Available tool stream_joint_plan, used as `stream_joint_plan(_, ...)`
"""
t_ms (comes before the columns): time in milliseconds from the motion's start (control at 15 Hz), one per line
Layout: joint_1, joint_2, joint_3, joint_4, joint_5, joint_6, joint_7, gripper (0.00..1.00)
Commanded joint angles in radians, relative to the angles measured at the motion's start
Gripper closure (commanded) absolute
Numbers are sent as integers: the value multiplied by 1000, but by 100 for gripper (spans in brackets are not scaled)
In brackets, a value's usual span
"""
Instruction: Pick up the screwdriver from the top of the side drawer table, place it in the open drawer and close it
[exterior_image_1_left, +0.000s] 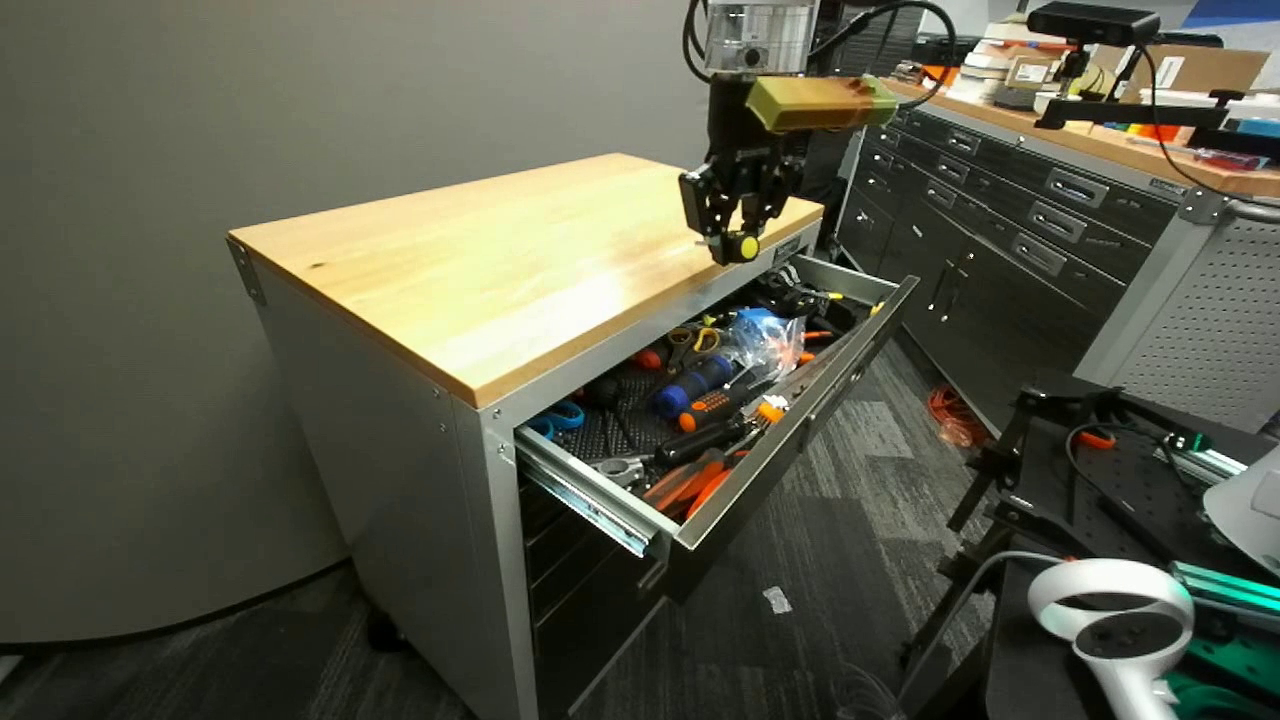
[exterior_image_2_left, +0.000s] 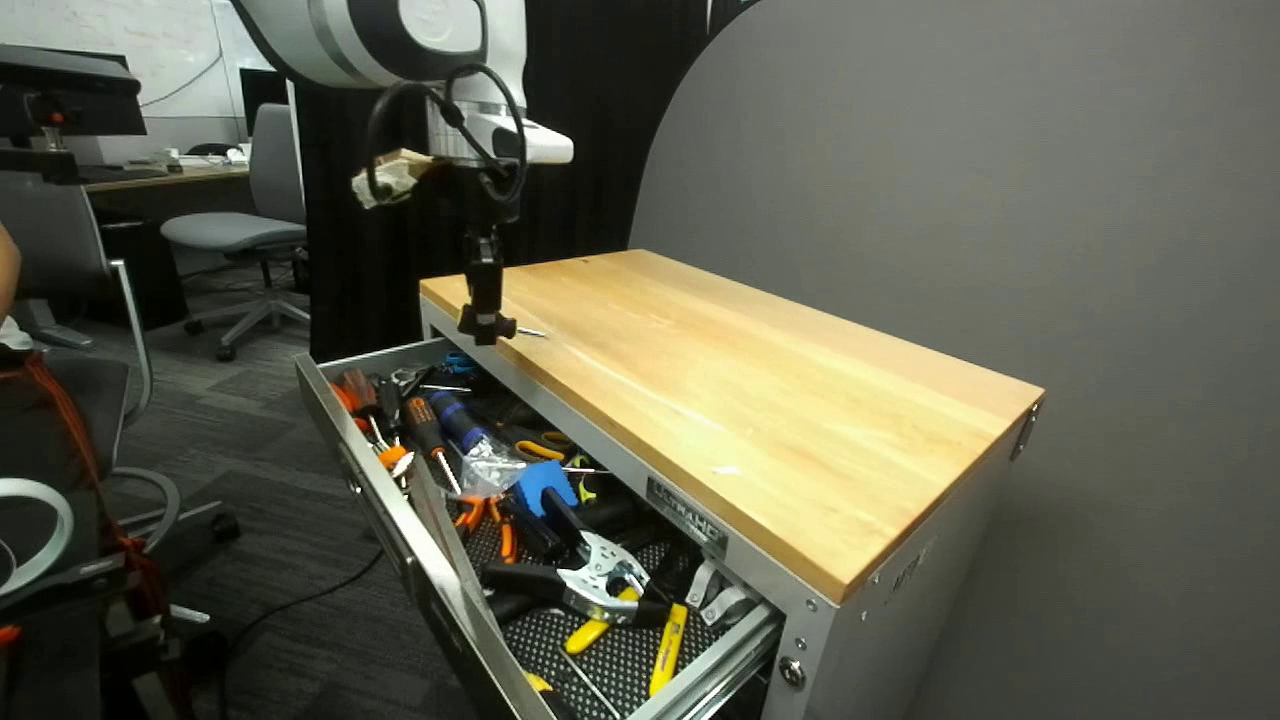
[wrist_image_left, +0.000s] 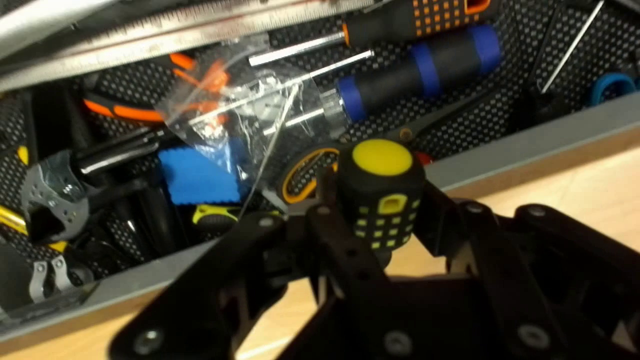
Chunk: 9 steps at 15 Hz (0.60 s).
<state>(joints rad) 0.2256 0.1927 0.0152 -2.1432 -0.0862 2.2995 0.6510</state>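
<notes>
My gripper (exterior_image_1_left: 735, 243) is shut on the screwdriver (exterior_image_1_left: 744, 248), a stubby black tool with a yellow end. It holds the handle roughly level, above the front edge of the side drawer table's wood top (exterior_image_1_left: 450, 270). In an exterior view the gripper (exterior_image_2_left: 487, 325) shows with the thin silver shaft (exterior_image_2_left: 533, 332) pointing back over the top. In the wrist view the screwdriver's yellow-dotted handle (wrist_image_left: 382, 200) sits between the fingers, yellow end toward the drawer; its shaft is hidden there. The open drawer (exterior_image_1_left: 802, 412) is pulled out below the front edge; its front rim also shows in an exterior view (exterior_image_2_left: 425, 535).
The drawer holds a blue and black tool (exterior_image_1_left: 695, 385), a plastic bag (exterior_image_1_left: 770, 345), a spring clamp (exterior_image_2_left: 605, 575) and orange-handled tools. A long dark tool chest (exterior_image_1_left: 1000, 200) stands behind. A black cart (exterior_image_1_left: 1110, 490) with a white controller (exterior_image_1_left: 1115, 610) stands before the drawer.
</notes>
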Motion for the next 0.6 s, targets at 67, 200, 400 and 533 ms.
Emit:
stream_joint_plan(67, -9, -113, 46, -184, 59, 137, 105, 88)
stream_joint_plan(200, -3, -104, 63, -213, 63, 214, 173, 39)
stream_joint_plan(400, -4, -94, 85, -251, 63, 257, 217, 16)
stream_joint_plan(533, -21, -103, 100, -278, 124, 193, 148, 1)
